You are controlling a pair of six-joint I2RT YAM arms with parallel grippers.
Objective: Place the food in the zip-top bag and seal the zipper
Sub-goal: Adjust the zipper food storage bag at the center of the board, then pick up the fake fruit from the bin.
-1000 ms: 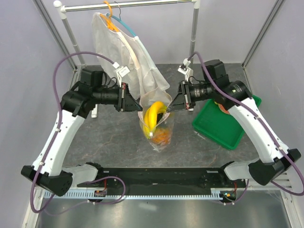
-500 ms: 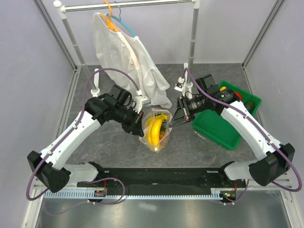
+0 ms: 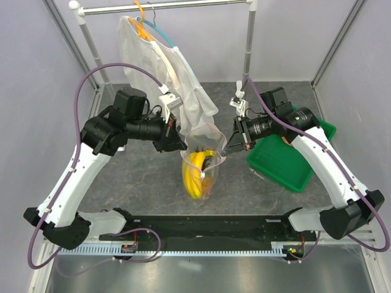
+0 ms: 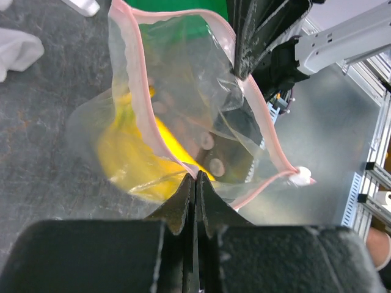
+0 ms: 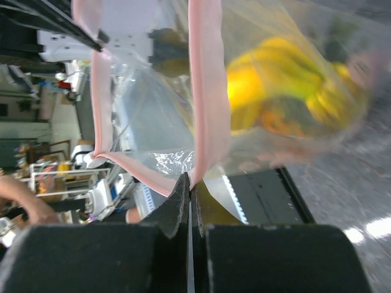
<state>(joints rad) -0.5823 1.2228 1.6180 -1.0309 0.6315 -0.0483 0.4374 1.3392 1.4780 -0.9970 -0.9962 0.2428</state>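
Observation:
The clear zip-top bag point(image 3: 201, 160) hangs in the air between my two grippers, its mouth open. Inside it lie the yellow banana bunch point(image 3: 194, 170) and an orange piece, likely the pineapple point(image 3: 208, 189). My left gripper point(image 3: 178, 145) is shut on the pinkish zipper strip point(image 4: 142, 101) at the bag's left rim. My right gripper point(image 3: 224, 148) is shut on the zipper strip point(image 5: 204, 85) at the right rim. The banana shows through the plastic in the left wrist view point(image 4: 131, 155) and in the right wrist view point(image 5: 275, 79). The watermelon slice is not visible.
A green tray point(image 3: 292, 160) sits at the right under my right arm, with a small orange piece point(image 3: 286, 140) in it. A white garment point(image 3: 160, 67) hangs on a rail point(image 3: 165, 6) at the back, close behind the bag.
The left arm has swung back up and left, and the bag has been lifted and stretched taller, its mouth wider. The right gripper has stayed nearly in place.

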